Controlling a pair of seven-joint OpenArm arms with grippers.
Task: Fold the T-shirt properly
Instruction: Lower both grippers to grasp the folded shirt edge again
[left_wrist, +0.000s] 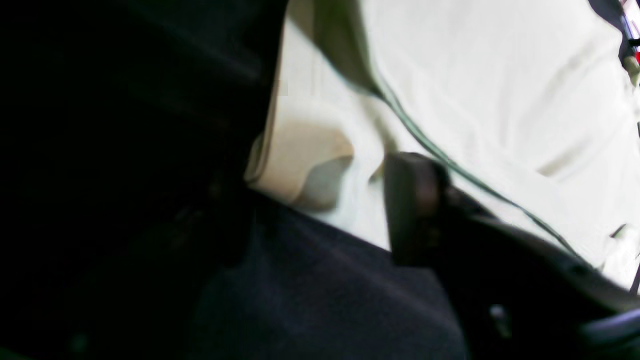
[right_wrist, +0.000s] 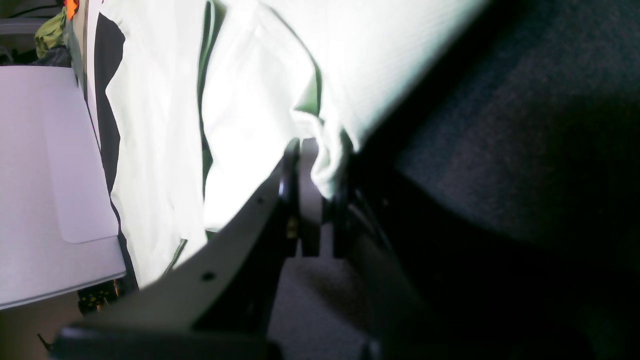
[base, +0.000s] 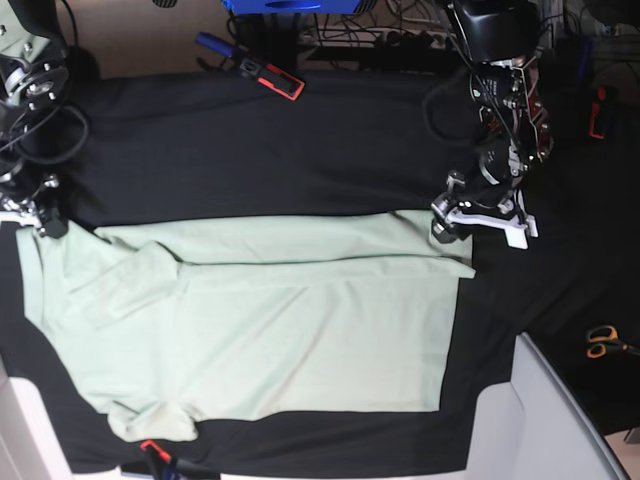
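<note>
So the T-shirt (base: 260, 330) is lying across the black table cloth (base: 250, 140), one long edge already folded in. Right gripper (right_wrist: 320, 170) is pinched tight on a bunch of the fabric at one end. Left gripper (base: 470, 225) sits at the other end's corner; its jaws look partly apart around the folded edge, but can't tell if it actually has hold. My worry: if only one end is gripped, lifting drags the shirt crooked and the existing fold slides open. Thin cotton slips easily too.
</note>
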